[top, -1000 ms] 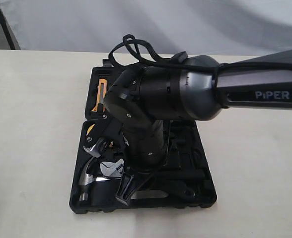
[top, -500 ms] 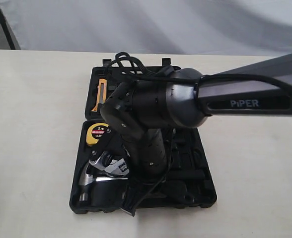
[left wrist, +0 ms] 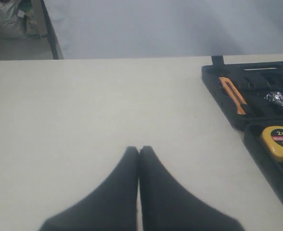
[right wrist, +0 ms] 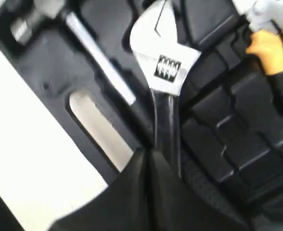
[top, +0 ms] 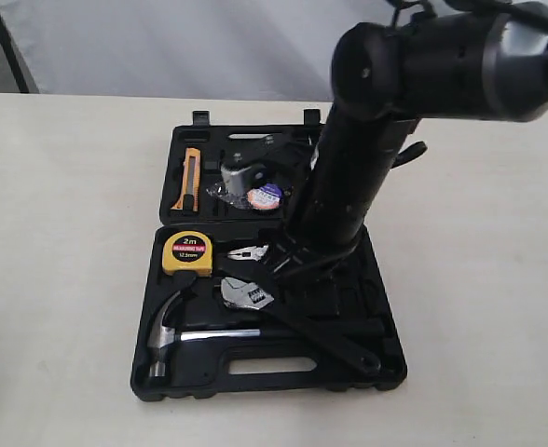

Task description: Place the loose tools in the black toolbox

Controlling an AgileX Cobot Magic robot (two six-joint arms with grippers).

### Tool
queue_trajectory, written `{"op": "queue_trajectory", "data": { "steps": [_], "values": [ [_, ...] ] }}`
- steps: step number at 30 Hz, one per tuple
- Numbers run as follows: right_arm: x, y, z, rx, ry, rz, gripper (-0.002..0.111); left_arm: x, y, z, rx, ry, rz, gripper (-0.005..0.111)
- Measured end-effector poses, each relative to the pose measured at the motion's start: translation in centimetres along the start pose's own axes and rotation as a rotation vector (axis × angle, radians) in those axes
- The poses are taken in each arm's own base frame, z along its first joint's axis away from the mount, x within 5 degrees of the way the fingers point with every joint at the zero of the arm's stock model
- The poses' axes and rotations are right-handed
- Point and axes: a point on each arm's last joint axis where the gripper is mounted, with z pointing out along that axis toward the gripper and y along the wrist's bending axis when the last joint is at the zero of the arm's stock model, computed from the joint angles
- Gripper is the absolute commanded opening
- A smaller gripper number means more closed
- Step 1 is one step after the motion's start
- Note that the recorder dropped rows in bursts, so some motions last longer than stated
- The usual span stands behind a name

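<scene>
Hammer (top: 167, 335), wrench (top: 248, 295) and tape roll (top: 265, 196) at twelve o'clock all lie in the black toolbox (top: 390, 368); left gripper (left wrist: 139, 150) and right gripper (right wrist: 148, 159) are closed.

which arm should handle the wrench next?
Right. The right gripper hangs shut above the wrench handle, over the toolbox. The left gripper is shut over bare table, off to the toolbox's side.

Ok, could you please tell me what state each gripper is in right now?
Left gripper: shut, holding nothing.
Right gripper: shut, empty, just over the wrench handle.
</scene>
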Motion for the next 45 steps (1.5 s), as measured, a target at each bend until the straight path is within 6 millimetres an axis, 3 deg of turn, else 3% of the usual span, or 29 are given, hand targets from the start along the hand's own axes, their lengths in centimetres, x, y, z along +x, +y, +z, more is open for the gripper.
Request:
{"op": "queue_trajectory", "data": {
  "steps": [7,9,14,16,20,22,26,33,36,37,40,45],
  "values": [
    [0.3,-3.2,-0.8,-0.076,-0.092,0.105,0.000,0.0,0.0,0.0,0.000,0.000,0.000,0.001],
    [0.3,-3.1,-0.8,-0.077,-0.094,0.103,0.000,0.0,0.0,0.0,0.000,0.000,0.000,0.001],
    [-0.4,-0.5,0.2,-0.060,-0.058,0.013,0.000,0.0,0.0,0.0,0.000,0.000,0.000,0.001],
    [-0.6,0.6,0.8,-0.034,-0.023,-0.020,0.009,0.0,0.0,0.0,0.000,0.000,0.000,0.001],
    [-0.6,1.6,2.7,0.050,0.066,-0.050,0.037,0.0,0.0,0.0,0.000,0.000,0.000,0.001],
    [-0.6,1.9,3.6,0.088,0.101,-0.066,0.043,0.0,0.0,0.0,0.000,0.000,0.000,0.001],
    [-1.0,2.3,4.8,0.117,0.092,-0.060,0.042,0.0,0.0,0.0,0.000,0.000,0.000,0.001],
    [-1.8,1.9,5.0,0.175,0.017,-0.029,0.042,0.0,0.0,0.0,0.000,0.000,0.000,0.001],
    [-1.6,1.4,6.1,0.191,0.054,-0.011,0.042,0.0,0.0,0.0,0.000,0.000,0.000,0.001],
    [-1.5,1.3,6.5,0.191,0.067,-0.006,0.037,0.0,0.0,0.0,0.000,0.000,0.000,0.001],
    [-1.6,1.1,6.9,0.196,0.082,0.004,0.000,0.0,0.0,0.0,0.000,0.000,0.000,0.001],
    [-1.7,1.4,6.4,0.195,0.066,-0.001,0.000,0.0,0.0,0.0,0.000,0.000,0.000,0.001]
  ]
}}
